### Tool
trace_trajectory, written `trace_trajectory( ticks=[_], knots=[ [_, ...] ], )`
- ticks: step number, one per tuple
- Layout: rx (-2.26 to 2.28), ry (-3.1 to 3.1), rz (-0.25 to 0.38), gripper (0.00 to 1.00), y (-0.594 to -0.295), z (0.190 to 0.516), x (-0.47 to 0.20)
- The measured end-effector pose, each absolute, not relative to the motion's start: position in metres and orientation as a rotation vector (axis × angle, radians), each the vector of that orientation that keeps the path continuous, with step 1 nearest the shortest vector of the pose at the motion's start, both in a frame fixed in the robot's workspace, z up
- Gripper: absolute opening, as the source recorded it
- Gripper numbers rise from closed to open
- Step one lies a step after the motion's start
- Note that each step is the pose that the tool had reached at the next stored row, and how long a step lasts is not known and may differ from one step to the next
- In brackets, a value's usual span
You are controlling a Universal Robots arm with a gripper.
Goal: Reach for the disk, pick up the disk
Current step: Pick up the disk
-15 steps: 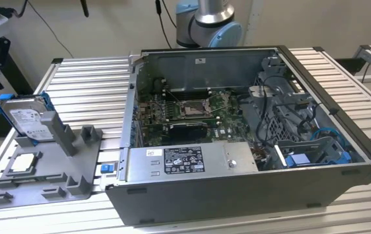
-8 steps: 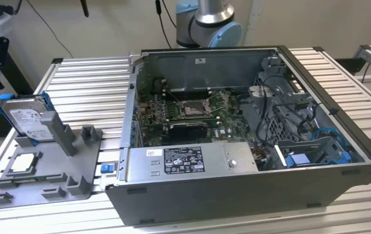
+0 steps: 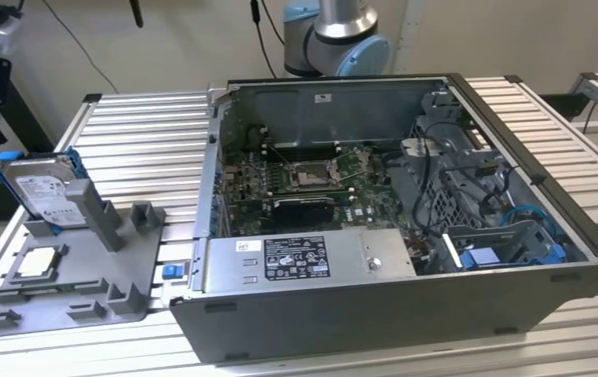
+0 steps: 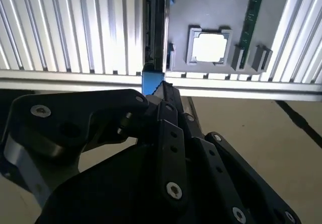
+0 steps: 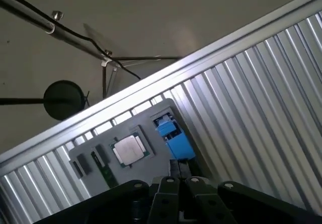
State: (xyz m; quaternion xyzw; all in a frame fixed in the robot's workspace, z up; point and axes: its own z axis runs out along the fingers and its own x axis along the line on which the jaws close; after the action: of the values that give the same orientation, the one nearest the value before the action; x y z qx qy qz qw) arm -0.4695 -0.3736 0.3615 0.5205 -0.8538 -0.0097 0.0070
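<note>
Counter point(image 3: 131, 133): ribbed aluminium, carrying everything below. Computer case point(image 3: 383, 314): open, sits toward the exterior view's right, board and cabling exposed; not part of this job. Grey fixture tray point(image 3: 120, 267): lies flat on the counter just beside the case, at the exterior view's left. My claw point(image 4: 162, 89): hangs off the counter's edge on the fixture side, in the air, above and apart from the tray. In the exterior view it is the dark shape at the left border, higher than the disk. It is closed. It has hold of nothing, and nothing of the tray touches it. The disk point(image 3: 45, 188): silver drive in its blue bracket, standing upright on edge in a slot at the far end of the fixture, label facing the camera in the exterior view. In the second wrist view I see it edge-on, roughly in line with the claw, with a gap between the two. Memory stick point(image 4: 251, 17): green strip lying in the tray. Square chip point(image 3: 38, 263): flat in its pocket, near the disk. Status, my judgement: the reach is under way and roughly lined up but not closed out. There is no contact and no grasp, the disk is seated in its slot, and the pick-up is not yet done.
</note>
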Motion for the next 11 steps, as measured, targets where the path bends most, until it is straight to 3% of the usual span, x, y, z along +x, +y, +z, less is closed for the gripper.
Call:
trace_trajectory(
  ticks=[11],
  knots=[
    [1.885,-2.493,-0.028,0.0,-0.3736,0.3616,-0.4695]
  ],
)
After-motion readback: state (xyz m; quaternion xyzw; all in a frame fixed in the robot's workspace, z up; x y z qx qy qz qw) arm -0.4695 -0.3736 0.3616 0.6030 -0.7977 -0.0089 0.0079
